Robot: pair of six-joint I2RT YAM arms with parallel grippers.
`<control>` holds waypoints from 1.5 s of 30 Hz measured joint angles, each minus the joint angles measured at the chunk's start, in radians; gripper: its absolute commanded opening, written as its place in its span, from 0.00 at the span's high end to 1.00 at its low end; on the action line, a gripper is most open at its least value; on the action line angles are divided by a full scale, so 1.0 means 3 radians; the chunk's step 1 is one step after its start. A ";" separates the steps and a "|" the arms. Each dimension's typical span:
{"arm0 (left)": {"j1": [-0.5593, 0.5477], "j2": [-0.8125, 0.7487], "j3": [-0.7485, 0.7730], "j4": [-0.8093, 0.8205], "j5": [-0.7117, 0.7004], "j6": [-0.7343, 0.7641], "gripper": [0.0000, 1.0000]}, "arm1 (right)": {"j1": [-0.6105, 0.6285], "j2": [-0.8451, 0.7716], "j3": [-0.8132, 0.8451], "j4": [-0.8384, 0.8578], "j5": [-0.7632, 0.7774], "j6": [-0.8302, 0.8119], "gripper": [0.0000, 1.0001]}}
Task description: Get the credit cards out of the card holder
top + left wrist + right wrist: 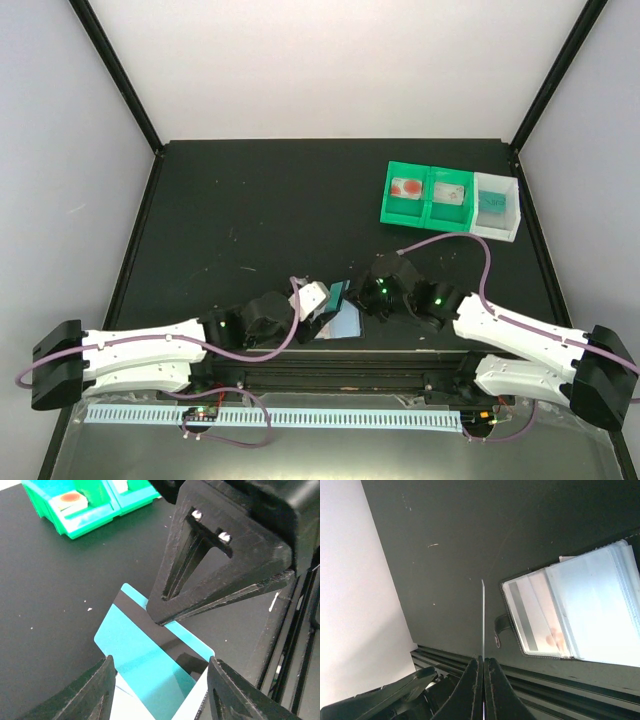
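Teal credit card (135, 647), mid-removal, is clamped in the closed right hand (483, 662) beside the open card holder (570, 610) on the table (445, 530), with the left hand (160, 662) apart around it; next, carry it aside and release.

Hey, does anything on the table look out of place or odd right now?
Nothing spilled or damaged. Only oddity: one teal credit card is pinched in the right gripper's shut jaws while the left gripper's jaws stand open around its other end. The card holder lies open beside it.
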State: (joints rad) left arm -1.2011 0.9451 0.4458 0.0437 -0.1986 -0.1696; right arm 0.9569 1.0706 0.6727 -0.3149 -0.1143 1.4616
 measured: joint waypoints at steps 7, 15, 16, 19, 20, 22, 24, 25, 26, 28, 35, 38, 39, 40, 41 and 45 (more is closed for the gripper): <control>-0.0103 0.0042 -0.0053 0.0118 -0.0111 0.0337 0.45 | 0.0000 0.0000 -0.0160 0.0175 -0.0071 0.0168 0.99; -0.0175 0.0061 -0.0113 0.0289 -0.0097 0.0546 0.45 | 0.0000 -0.0001 -0.0167 0.0253 -0.0079 0.0253 0.99; -0.0186 0.0081 -0.0118 0.0310 -0.0095 0.0565 0.45 | 0.0000 -0.0003 -0.0169 0.0259 -0.0080 0.0263 0.99; -0.0203 0.0141 -0.0121 0.0331 -0.0100 0.0590 0.47 | 0.0000 -0.0014 -0.0175 0.0268 -0.0084 0.0295 0.99; -0.0207 0.0159 -0.0121 0.0332 -0.0122 0.0596 0.48 | 0.0000 -0.0019 -0.0177 0.0277 -0.0088 0.0300 0.99; -0.0212 0.0215 -0.0121 0.0332 -0.0159 0.0608 0.50 | 0.0000 -0.0038 -0.0179 0.0295 -0.0090 0.0309 0.99; -0.0215 0.0259 -0.0120 0.0319 -0.0229 0.0621 0.55 | 0.0000 -0.0062 -0.0189 0.0308 -0.0090 0.0312 0.99; -0.0215 0.0277 -0.0120 0.0310 -0.0262 0.0626 0.58 | 0.0000 -0.0079 -0.0197 0.0306 -0.0090 0.0314 0.99; -0.0219 0.0289 -0.0120 0.0298 -0.0304 0.0635 0.63 | 0.0000 -0.0092 -0.0205 0.0308 -0.0090 0.0319 0.99; -0.0229 0.0299 -0.0118 0.0280 -0.0379 0.0647 0.77 | 0.0000 -0.0114 -0.0220 0.0320 -0.0092 0.0332 0.99; -0.0266 0.0298 -0.0116 0.0263 -0.0538 0.0665 0.98 | -0.0010 -0.0135 -0.0301 0.0415 -0.0092 0.0370 0.99; -0.0281 0.0298 -0.0108 0.0245 -0.0575 0.0626 0.98 | -0.0010 -0.0135 -0.0314 0.0450 -0.0090 0.0365 0.98; -0.0281 0.0298 -0.0100 0.0234 -0.0582 0.0607 0.98 | -0.0013 -0.0136 -0.0319 0.0464 -0.0092 0.0359 0.95; -0.0281 0.0299 -0.0097 0.0229 -0.0585 0.0584 0.98 | -0.0013 -0.0137 -0.0323 0.0476 -0.0089 0.0347 0.90; -0.0281 0.0298 -0.0097 0.0231 -0.0587 0.0557 0.98 | -0.0013 -0.0144 -0.0328 0.0484 -0.0088 0.0326 0.85; -0.0276 0.0298 -0.0095 0.0200 -0.0601 0.0394 0.98 | -0.0014 -0.0209 -0.0420 0.0530 -0.0083 0.0151 0.66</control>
State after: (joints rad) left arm -1.2839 1.0344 0.4171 0.1036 -0.3790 -0.0513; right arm 0.9527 1.0080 0.5468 -0.1558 -0.1390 1.5070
